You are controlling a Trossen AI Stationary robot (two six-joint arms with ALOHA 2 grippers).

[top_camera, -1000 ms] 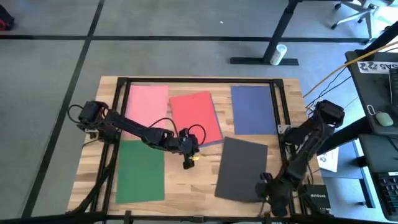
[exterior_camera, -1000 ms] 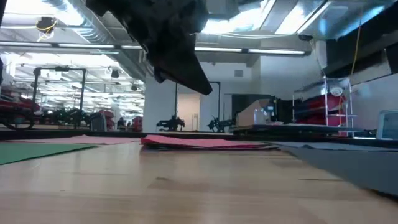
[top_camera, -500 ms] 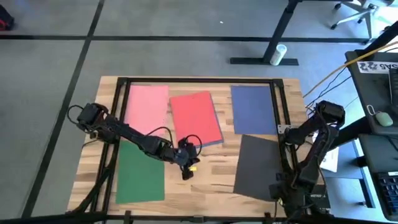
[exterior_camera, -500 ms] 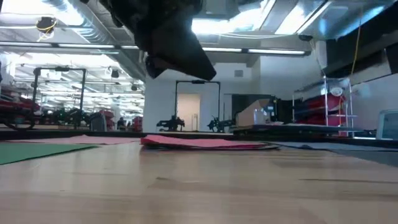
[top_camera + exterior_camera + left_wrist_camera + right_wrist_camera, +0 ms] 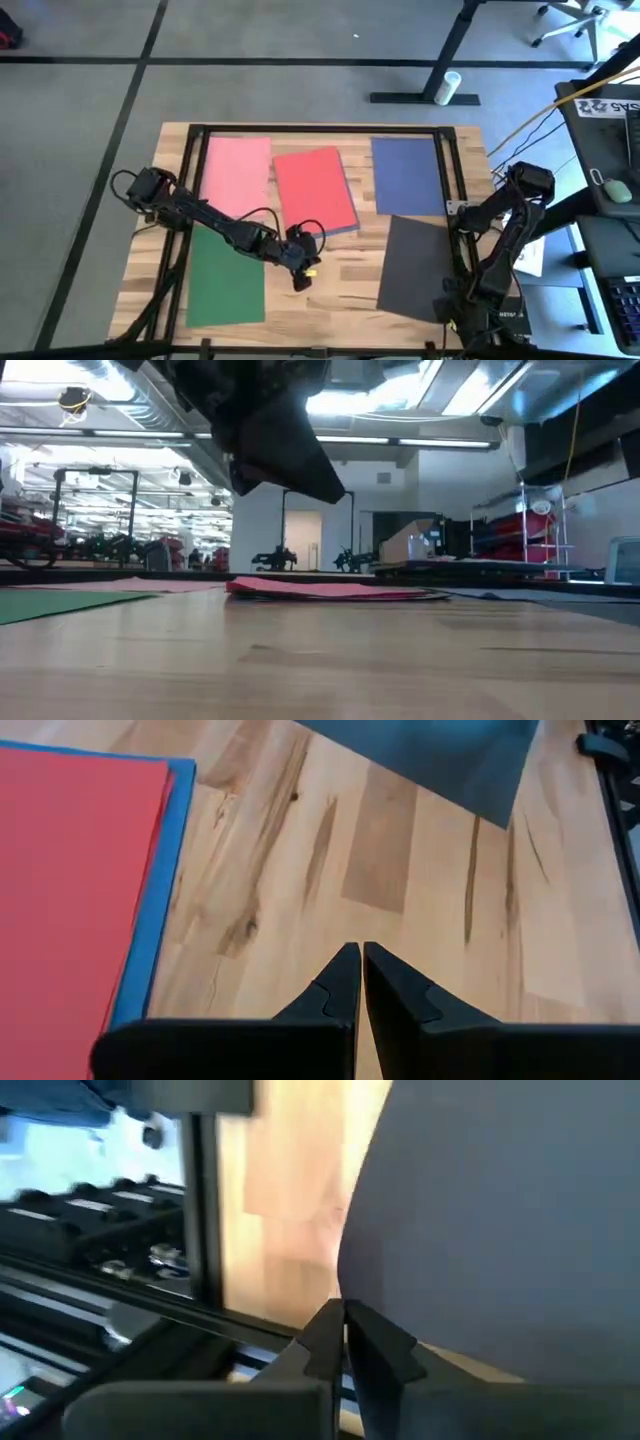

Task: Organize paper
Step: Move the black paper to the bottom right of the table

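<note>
left gripper (image 5: 303,272) over bare table (image 5: 330,285) near the middle, fingers (image 5: 345,982) pressed together, nothing between them. red sheet (image 5: 315,190) just behind and to one side of that gripper, lying on a blue sheet (image 5: 150,900) whose edge shows along the red one's border. pink sheet (image 5: 238,172) beyond, beside the red. green sheet (image 5: 226,277) flat on the table just beside the left arm, on the near left. navy sheet (image 5: 407,176) at the far right, well apart from the left gripper. right gripper (image 5: 452,312) at the near right edge of the table, fingers (image 5: 372,1342) closed at the edge of the dark grey sheet (image 5: 416,268); cannot tell whether the sheet is truly pinched. dark grey sheet tilted, one corner near the navy sheet.
</note>
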